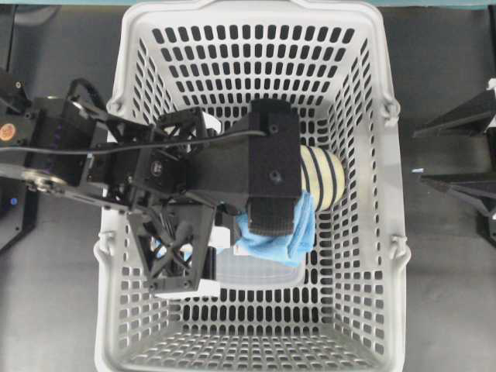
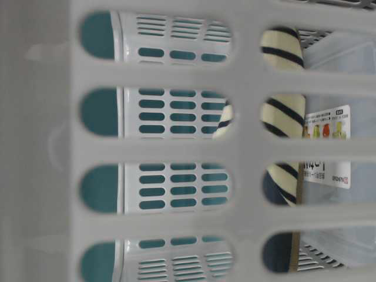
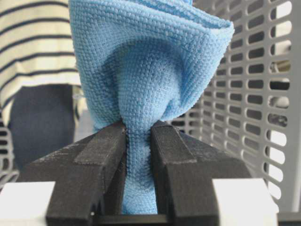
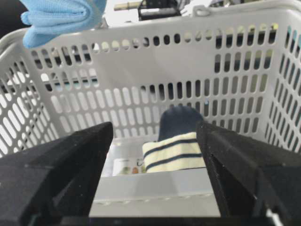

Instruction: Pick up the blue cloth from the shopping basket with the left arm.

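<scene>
1. Left gripper (image 3: 138,165), nearest the left wrist camera: its two black fingers (image 3: 101,155) are closed tightly on a pinched fold of the blue cloth (image 3: 146,70), which bunches above them.
2. Overhead view: the left arm (image 1: 155,167) reaches over the shopping basket (image 1: 372,256); the blue cloth (image 1: 279,236) hangs under its wrist, beside the striped fabric item (image 1: 322,177).
3. Right wrist view: the right gripper (image 4: 155,155) stands wide apart, holding nothing; the cloth (image 4: 61,16) hangs above the basket's rim (image 4: 244,12).
4. A clear lidded container (image 2: 338,147) lies in the basket.
</scene>
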`<state>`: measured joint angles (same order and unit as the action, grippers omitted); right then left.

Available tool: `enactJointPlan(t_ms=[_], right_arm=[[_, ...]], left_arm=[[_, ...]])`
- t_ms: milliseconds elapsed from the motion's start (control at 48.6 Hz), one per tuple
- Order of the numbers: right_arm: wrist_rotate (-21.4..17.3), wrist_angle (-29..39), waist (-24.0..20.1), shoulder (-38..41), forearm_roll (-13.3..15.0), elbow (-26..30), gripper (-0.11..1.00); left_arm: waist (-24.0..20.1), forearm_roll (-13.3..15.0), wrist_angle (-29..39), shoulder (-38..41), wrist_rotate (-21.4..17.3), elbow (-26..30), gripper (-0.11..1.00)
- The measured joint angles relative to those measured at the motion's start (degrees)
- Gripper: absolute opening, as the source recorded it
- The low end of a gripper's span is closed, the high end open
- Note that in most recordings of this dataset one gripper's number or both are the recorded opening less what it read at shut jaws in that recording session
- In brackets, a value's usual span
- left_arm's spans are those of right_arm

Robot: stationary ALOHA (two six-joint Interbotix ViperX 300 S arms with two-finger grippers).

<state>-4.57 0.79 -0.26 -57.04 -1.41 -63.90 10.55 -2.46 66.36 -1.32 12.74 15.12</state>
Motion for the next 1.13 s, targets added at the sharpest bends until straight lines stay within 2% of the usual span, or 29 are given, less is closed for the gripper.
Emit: enactJointPlan(t_ms=[247,453,576,782,1132], right_arm=[[0.09,0.35,0.0,-0.18,0.09,0.0,0.7],[0.09,0.35,0.0,-0.26,0.0,0.0,0.7],[0.09,0.35,0.0,-0.26,0.09,0.0,0.7],[0.09,0.35,0.0,-0.26,0.0,0.0,0.7],[0.09,0.44,0.53,-0.26,0.09,0.0,0.7]], left_arm=[[-0.53,0.0,-0.09,0.0,0.0,-0.53,0.13],[-2.37,0.09,-0.88,-0.44,-0.09,-3.16,0.13],[-3.52,0.0,-5.19,-2.81,-0.09,-6.68,0.13],[-2.64,0.0,-11.87,-7.56,-1.49,-13.01,0.13],[-2.11,0.0,-16.79,-12.83,-2.37,-19.07,0.13]])
